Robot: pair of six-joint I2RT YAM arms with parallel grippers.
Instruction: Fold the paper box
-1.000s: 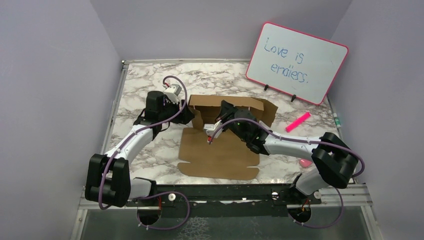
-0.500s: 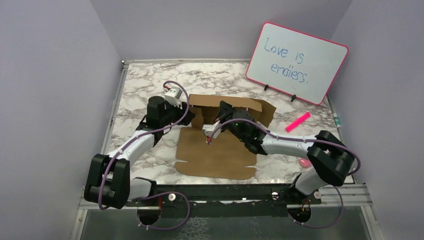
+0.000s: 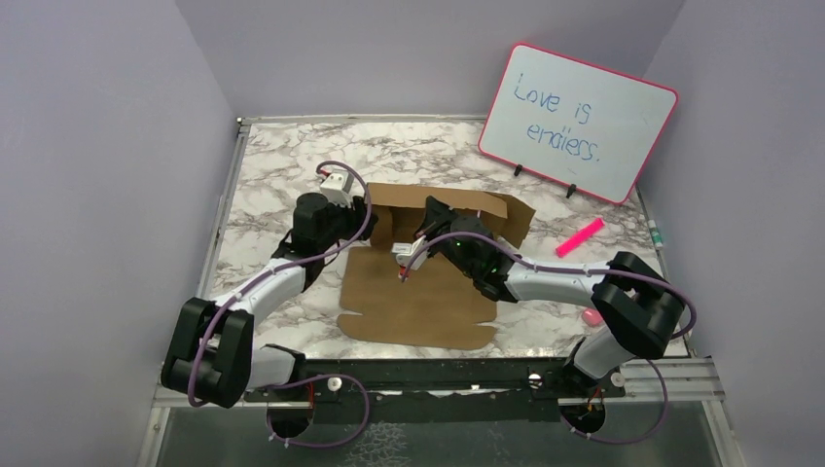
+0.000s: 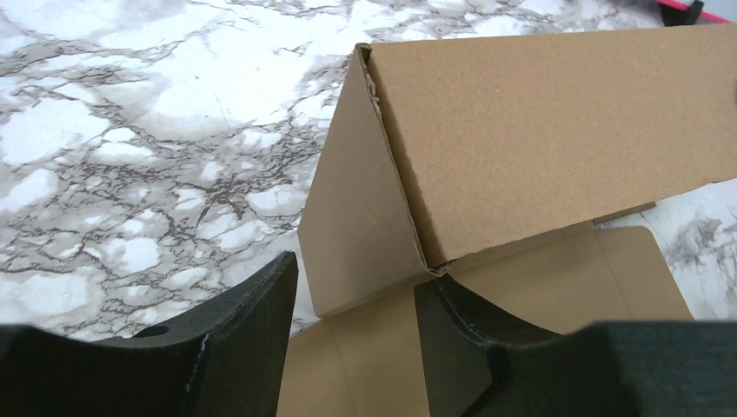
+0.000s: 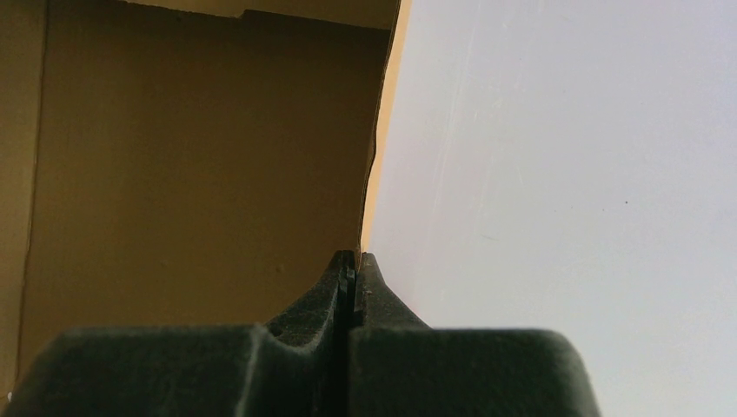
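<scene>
The left gripper (image 4: 352,291) is standing open, its black fingers straddling the left upright corner of the plain brown cardboard paper box (image 3: 418,297). The box is lying half-formed in the middle of the white marble-patterned table (image 3: 272,185), its base flat and its back wall raised. The right gripper (image 5: 351,265) is pinching that wall's edge, fingers pressed together. Further right, a pink-framed whiteboard (image 3: 579,122) is standing behind a pink marker (image 3: 580,236).

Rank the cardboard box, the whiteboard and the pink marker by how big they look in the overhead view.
1. cardboard box
2. whiteboard, only narrowly smaller and farther from the camera, so unsure
3. pink marker
</scene>
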